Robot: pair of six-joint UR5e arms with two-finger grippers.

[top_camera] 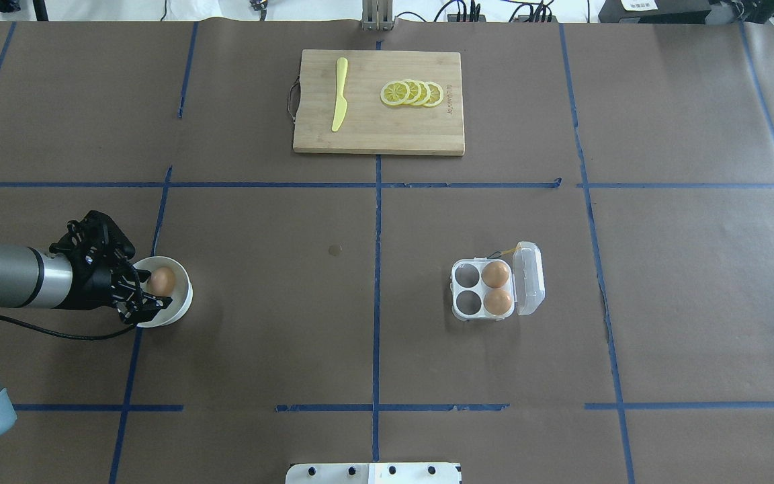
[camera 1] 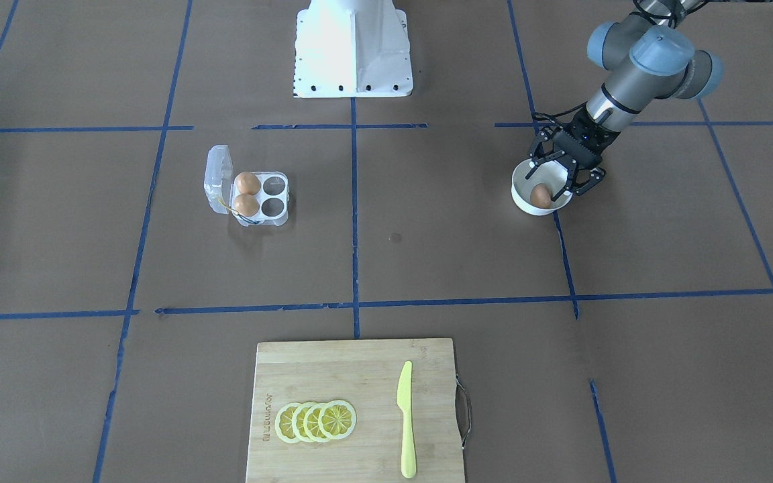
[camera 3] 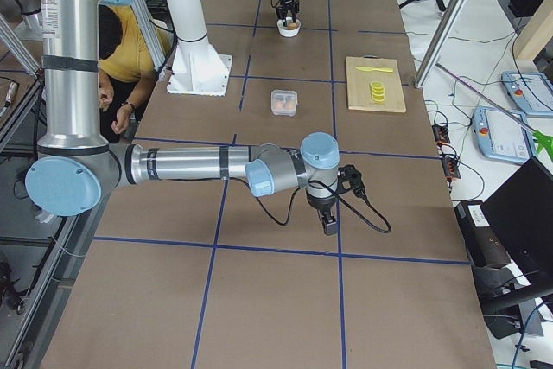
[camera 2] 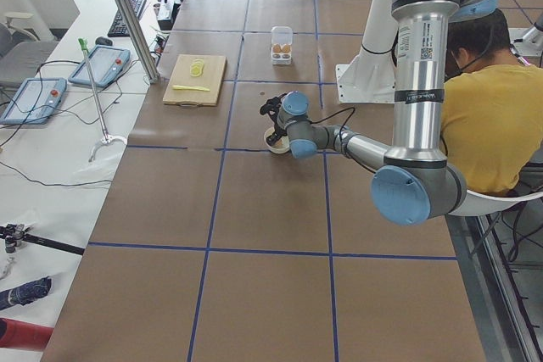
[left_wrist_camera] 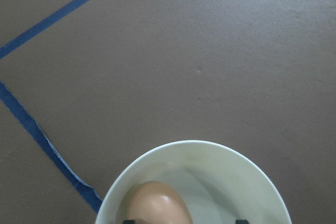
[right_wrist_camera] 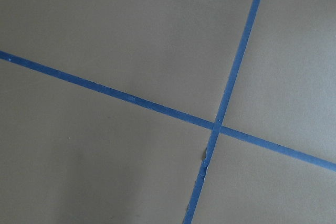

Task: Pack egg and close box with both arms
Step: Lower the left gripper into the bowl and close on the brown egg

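In the front view the box [camera 1: 284, 201] sits with its lid [camera 1: 217, 176] swung open to one side. Two eggs [camera 1: 247, 182] fill the cells nearest the lid, and the other two cells are empty. The egg [camera 1: 541, 196] to be packed lies in a white bowl [camera 1: 524, 201], well apart from the box. By my judgement this egg's packing has barely begun: it is not lifted, and the lid is not yet closed. The left arm [camera 1: 628, 94] slants down, and the left claw [camera 1: 561, 181] hangs over the bowl with its fingers spread and not clamped on the egg.

From overhead the left arm runs nearly level in from the edge. The claw is at the bowl's rim, and the box is on the other half of the table [top_camera: 259, 336].

The left-end view shows the forearm low and the claw dipped to the bowl, too small to judge further.

In the right-end view the right arm [camera 3: 190, 164] stretches low with its wrist bent down. The right claw [camera 3: 327, 218] points at the table, away from the box, and it is open.

The left wrist view has the egg at the bottom edge inside the bowl. Two dark fingertips [left_wrist_camera: 241, 221] stand apart there.

The right wrist view shows only table and crossed blue tape [right_wrist_camera: 218, 124].
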